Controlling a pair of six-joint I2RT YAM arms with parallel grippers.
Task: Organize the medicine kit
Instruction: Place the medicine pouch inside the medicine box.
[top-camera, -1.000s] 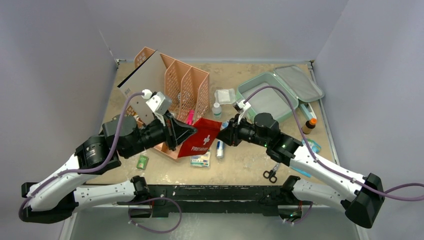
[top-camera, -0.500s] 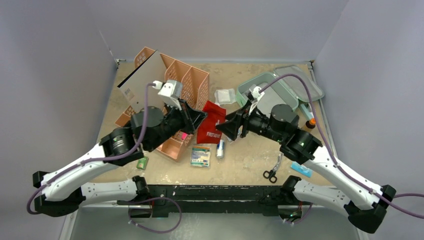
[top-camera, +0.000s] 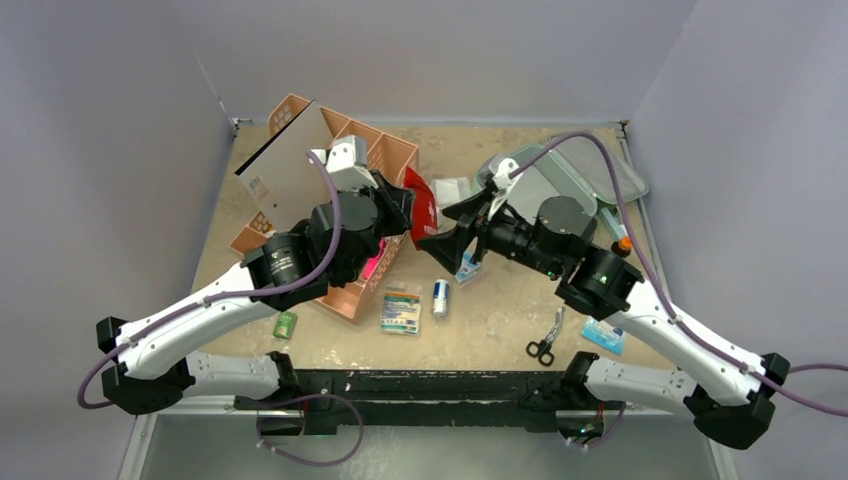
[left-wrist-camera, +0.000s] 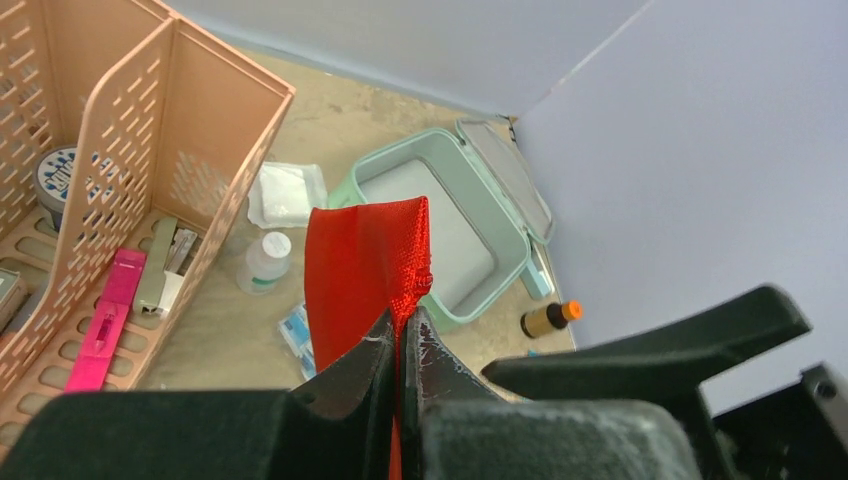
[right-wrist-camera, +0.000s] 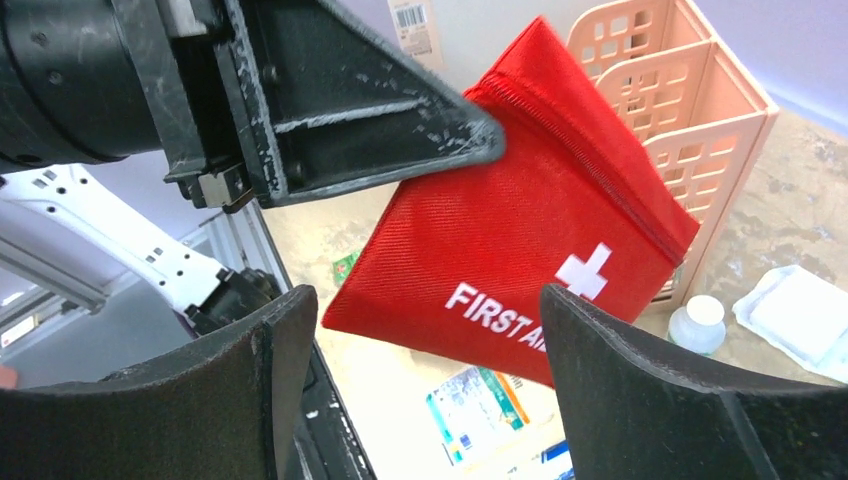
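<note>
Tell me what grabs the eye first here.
The red first-aid pouch hangs above mid-table, pinched by the shut left gripper. The right gripper faces it, jaws wide open. At the far right, the mint-green medicine kit lies open and empty.

Red pouch (right-wrist-camera: 520, 250), white cross (right-wrist-camera: 584, 272), mint-green case (left-wrist-camera: 505, 228), peach slotted rack (left-wrist-camera: 120, 150)

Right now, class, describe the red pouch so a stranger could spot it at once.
Find the orange mesh rack at the table's far left. Right of it, the left gripper holds a red pouch up by its edge. Its white cross and FIRST AID lettering set it apart from the mint-green medicine kit.
</note>
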